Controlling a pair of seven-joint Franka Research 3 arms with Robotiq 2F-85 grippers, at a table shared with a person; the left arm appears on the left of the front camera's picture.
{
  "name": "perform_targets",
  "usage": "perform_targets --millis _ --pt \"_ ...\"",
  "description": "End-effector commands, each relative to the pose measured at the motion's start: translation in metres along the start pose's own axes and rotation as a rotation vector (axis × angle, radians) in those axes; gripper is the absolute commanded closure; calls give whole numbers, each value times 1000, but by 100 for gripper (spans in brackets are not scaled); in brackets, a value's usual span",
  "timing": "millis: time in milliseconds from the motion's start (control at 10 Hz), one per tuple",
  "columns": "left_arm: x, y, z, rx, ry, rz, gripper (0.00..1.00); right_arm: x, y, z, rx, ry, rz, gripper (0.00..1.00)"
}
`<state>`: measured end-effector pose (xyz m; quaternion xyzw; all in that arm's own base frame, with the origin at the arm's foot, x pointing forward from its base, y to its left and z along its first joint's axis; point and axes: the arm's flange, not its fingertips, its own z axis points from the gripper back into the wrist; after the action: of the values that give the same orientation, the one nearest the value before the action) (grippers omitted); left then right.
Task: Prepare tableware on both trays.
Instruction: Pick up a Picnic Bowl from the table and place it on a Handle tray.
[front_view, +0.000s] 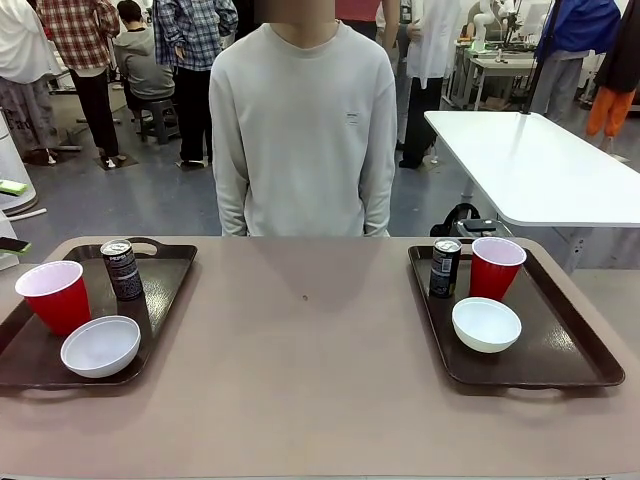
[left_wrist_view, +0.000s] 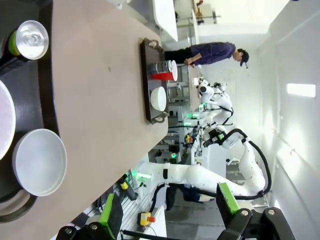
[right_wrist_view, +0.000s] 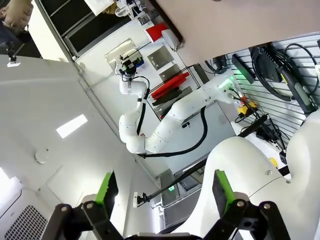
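Note:
In the front view two dark brown trays lie on the table. The left tray holds a red cup, a white bowl and a black can. On the right tray stand a black can, a red cup and a white bowl. My left gripper is open in the left wrist view, held off the table's edge, with a bowl and can at the picture's left. My right gripper is open, aimed away from the table.
A person in a light grey sweater stands at the table's far side, arms down. A white table stands behind on the right. The other arm shows in the left wrist view. Bare tabletop lies between the trays.

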<state>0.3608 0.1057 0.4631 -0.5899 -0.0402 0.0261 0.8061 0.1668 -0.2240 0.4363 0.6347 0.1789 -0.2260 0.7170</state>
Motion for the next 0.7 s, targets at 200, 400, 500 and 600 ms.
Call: perform_targets --millis 200,400,500,600 --pt "0 0 0 0 0 0 0 3 -2 0 4 4 -1 0" --pt "0 0 0 0 0 0 0 3 -2 0 4 4 -1 0" --pt "0 0 0 0 0 0 0 3 -2 0 4 4 -1 0" --pt "0 0 0 0 0 0 0 3 -2 0 4 4 -1 0"
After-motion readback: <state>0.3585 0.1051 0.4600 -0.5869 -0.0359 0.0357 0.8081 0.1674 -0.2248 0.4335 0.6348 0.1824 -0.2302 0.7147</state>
